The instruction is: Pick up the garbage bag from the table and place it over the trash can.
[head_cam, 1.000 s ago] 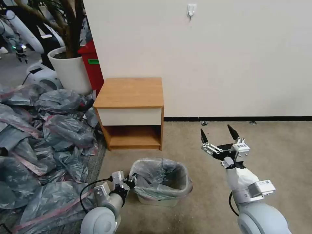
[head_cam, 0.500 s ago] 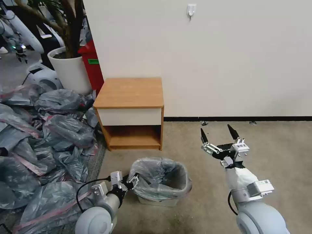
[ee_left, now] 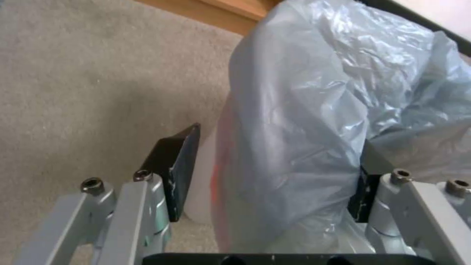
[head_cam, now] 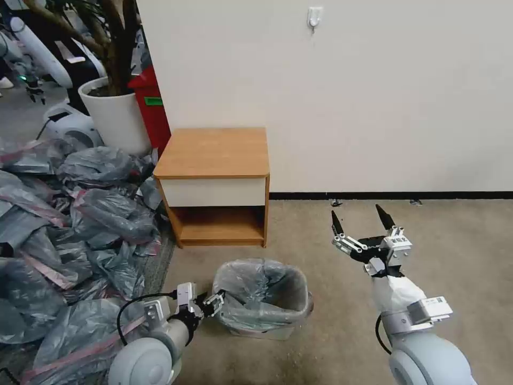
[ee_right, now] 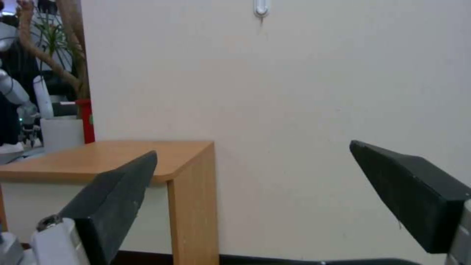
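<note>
Head view: the garbage bag lines the trash can, its grey plastic folded over the rim, on the carpet in front of the table, whose tabletop is bare. Left gripper sits low at the can's left wall, fingers apart, tips at the bag's overhang. Right gripper is held up over the carpet, well apart from the can on its right, fingers spread wide and holding nothing. A heap of grey bags covers the floor left of the table; a white planter and a red bin stand behind it by the wall. Left wrist view: the left gripper straddles a fold of the bag, dark fingers on either side, not pinched on it; pink-red band and cream can wall visible between. Right wrist view: right gripper wide open, facing wall and table corner.
</note>
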Robot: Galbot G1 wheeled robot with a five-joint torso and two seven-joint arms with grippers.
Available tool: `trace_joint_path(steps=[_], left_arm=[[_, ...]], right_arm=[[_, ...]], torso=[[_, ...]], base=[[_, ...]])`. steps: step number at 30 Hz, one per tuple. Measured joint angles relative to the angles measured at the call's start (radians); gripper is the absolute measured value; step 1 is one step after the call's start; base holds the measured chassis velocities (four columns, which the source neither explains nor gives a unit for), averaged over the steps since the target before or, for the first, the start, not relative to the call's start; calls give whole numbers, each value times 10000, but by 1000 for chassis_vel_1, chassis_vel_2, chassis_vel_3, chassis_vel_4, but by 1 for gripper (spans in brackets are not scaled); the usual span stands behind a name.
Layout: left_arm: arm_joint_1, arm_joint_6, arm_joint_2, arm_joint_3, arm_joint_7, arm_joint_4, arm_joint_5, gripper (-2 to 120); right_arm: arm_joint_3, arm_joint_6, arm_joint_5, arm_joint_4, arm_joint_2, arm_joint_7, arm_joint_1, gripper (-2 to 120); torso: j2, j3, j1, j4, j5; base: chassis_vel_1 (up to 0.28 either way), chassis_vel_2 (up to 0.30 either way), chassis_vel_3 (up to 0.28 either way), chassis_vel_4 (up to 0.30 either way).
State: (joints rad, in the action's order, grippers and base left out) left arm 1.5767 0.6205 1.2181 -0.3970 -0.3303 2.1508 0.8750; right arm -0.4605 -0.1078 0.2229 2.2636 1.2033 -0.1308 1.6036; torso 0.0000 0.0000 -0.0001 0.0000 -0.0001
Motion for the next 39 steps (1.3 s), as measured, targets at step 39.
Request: trace_joint_path(steps=[39], left_arm=[[-769,1168,-1060,-35,-738,-348,1594,97]], right_arm=[[108,-264,-494,14,504,49,309,100]], torso=[[0,0,1,1,1]], base=[[0,0,0,0]])
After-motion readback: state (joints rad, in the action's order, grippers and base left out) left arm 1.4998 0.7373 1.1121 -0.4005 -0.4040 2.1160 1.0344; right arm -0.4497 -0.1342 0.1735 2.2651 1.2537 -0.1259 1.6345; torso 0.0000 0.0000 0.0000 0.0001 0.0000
